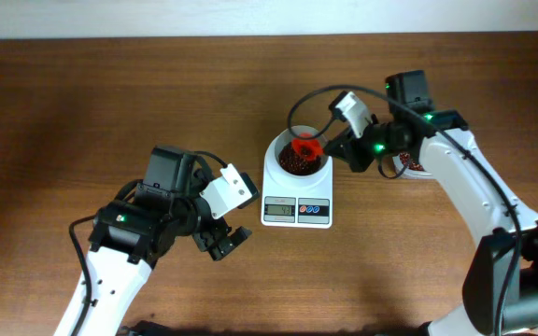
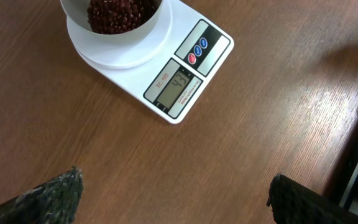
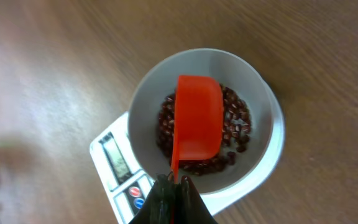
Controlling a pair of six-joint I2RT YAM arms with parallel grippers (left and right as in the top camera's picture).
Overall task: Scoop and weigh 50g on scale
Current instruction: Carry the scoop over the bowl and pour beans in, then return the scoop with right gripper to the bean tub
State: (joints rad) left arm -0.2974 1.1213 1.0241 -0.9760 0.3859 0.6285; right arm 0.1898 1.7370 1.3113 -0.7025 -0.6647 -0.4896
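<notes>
R arm: red scoop [image 3: 197, 118] over scale [image 1: 296, 213] bowl [image 3: 145, 93]
R gripper [image 3: 174, 190] clamped on scoop handle, above beans [image 3: 236, 118] in bowl; L gripper [image 1: 224, 241] spread wide, holding 0, near scale.

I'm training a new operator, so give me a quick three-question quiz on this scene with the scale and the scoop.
1. True or false: the scoop lies on the table.
2. The beans are: A) in the bowl B) on the table C) in a jar.
3. Which hand is open?
Key: 1 false, the right hand holds it; 2 A; 3 the left hand.
</notes>
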